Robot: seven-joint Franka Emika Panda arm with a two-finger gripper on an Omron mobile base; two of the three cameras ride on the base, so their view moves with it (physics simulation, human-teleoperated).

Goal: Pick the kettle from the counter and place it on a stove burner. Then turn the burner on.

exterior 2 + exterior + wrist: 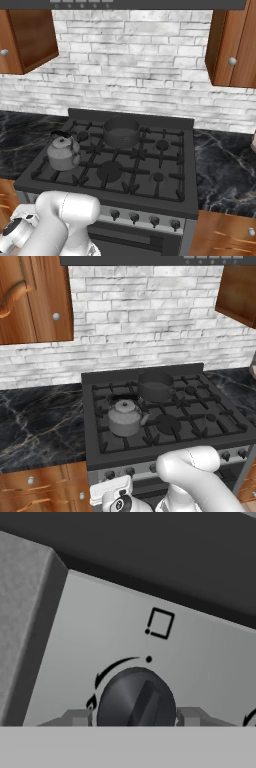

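Hand view alone: half-closed hand (132, 716) straddling stove knob (136, 697), contact unclear; kettle (125, 417) on burner elsewhere.

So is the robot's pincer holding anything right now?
Cannot tell yet. The pincer has a finger on each side of a black stove knob; the kettle sits free on the burner.

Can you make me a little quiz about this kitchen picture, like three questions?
1. True or false: the kettle sits on the stove, not the counter.
2. Which stands behind and to the right of the kettle? A) a pot B) a toaster C) a plate
3. Fill in: the hand has one fingertip on each side of a dark stove ____.

Key: 1 true. 2 A, the pot. 3 knob.
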